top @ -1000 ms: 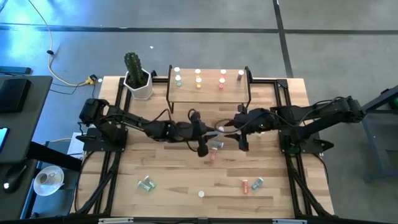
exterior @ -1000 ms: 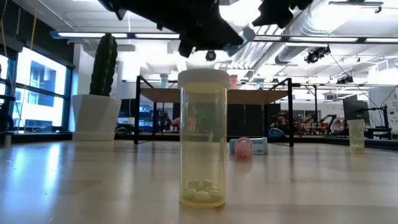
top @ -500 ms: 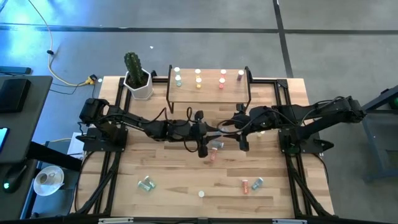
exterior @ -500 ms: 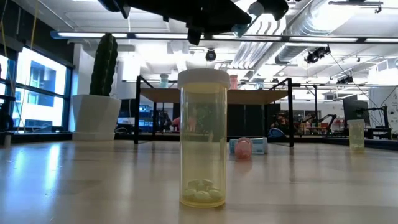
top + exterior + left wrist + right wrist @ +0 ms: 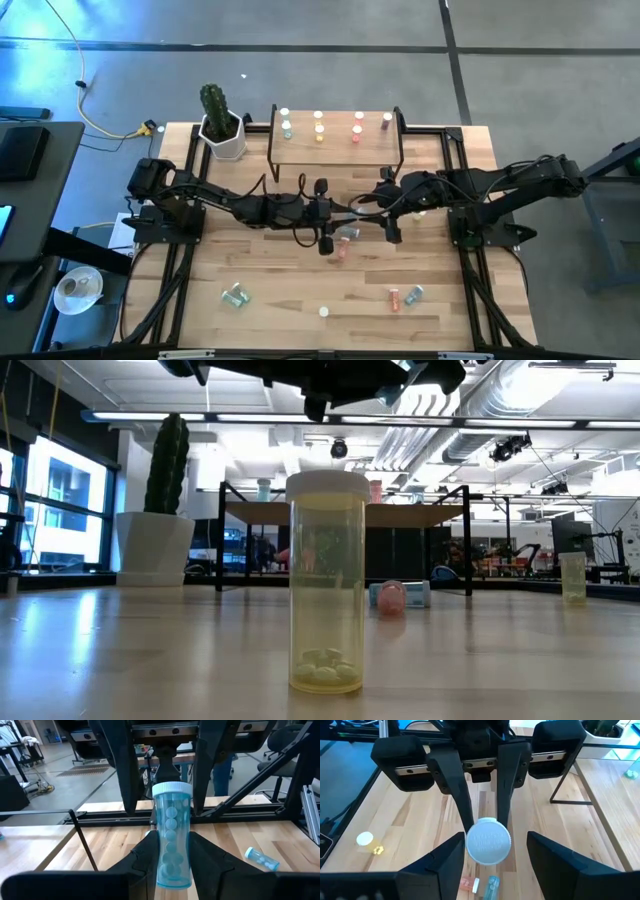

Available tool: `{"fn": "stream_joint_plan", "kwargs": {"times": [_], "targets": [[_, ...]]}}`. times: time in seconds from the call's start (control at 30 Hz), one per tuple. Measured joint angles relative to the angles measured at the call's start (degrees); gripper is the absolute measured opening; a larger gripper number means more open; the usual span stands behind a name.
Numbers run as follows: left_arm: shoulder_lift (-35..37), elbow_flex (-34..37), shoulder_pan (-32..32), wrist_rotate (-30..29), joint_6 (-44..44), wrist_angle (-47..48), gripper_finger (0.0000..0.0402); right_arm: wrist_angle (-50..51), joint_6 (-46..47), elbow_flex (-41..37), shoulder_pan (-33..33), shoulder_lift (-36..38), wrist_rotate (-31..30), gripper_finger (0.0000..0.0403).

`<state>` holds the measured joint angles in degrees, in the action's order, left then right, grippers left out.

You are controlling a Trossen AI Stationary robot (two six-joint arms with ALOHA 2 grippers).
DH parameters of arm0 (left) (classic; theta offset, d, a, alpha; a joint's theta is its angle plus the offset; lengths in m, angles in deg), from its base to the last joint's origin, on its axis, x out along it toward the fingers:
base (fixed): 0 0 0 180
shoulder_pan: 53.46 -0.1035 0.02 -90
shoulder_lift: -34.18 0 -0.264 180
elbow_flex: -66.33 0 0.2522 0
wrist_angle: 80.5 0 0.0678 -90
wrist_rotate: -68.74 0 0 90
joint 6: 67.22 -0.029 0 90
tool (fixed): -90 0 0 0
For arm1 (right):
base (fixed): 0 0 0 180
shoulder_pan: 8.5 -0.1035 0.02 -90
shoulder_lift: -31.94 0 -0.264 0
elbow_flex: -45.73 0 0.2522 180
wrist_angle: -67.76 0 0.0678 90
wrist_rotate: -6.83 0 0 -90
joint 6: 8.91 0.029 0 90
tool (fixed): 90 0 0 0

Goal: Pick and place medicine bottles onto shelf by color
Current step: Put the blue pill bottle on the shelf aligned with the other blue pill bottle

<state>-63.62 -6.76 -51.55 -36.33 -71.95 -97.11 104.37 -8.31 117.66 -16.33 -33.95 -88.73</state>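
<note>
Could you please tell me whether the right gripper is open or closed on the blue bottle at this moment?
Open. The right gripper's fingers stand clear either side of the blue bottle's white cap; the left gripper holds it.

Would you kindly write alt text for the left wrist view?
The left gripper is shut on a pale blue bottle with a white cap, facing the open right gripper. Another blue bottle lies on the wooden table.

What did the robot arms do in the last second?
The left fingers, shut on the blue bottle, turned and carried it a little toward the right fingers, which stayed half open, facing its white cap. It has not been handed over. The shelf, its bottles and those on the table did not move.
</note>
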Motion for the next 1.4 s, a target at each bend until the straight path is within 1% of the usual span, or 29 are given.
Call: {"fn": "stream_joint_plan", "kwargs": {"times": [0.13,0.3,0.5,0.6,0.83,0.9,1.03,1.27,1.4], "targets": [[0.0,0.0,-0.02,-0.09,0.0,0.05,0.0083,-0.01,0.02,0.0,0.0,0.0,0.02,0.0191],[0.0,0.0,-0.02,-0.13,0.01,0.07,0.0083,-0.02,1.09,0.0,-0.02,0.0,0.25,0.0147],[0.0,0.0,-0.02,-0.22,0.11,0.11,0.0083,-0.02,1.09,0.0,0.0,0.0,2.6,0.0101],[0.0,0.0,-0.02,-0.2,0.24,0.13,0.0083,-0.02,1.21,0.0,0.0,0.0,2.6,0.0095],[0.0,-0.02,-0.02,-0.25,0.26,0.36,0.0083,-0.02,2.57,0.0,0.0,0.0,2.71,0.0102],[0.0,-0.02,-0.01,-0.62,1.47,0.41,0.0086,-0.04,3.65,0.0,0.0,0.0,2.75,0.0102],[0.0,-0.07,-0.04,0.28,2.67,0.86,0.0112,-0.02,5.02,0.0,0.0,-0.02,2.84,0.0102],[0.25,-0.05,-0.04,0.54,4.79,3.52,0.0191,-0.13,7.1,0.0,-0.02,0.0,1.93,0.0103],[4.03,-0.07,-0.58,0.55,5.6,8.32,0.021,-0.01,7.04,-0.01,-0.02,0.05,-0.05,0.0103]]}}
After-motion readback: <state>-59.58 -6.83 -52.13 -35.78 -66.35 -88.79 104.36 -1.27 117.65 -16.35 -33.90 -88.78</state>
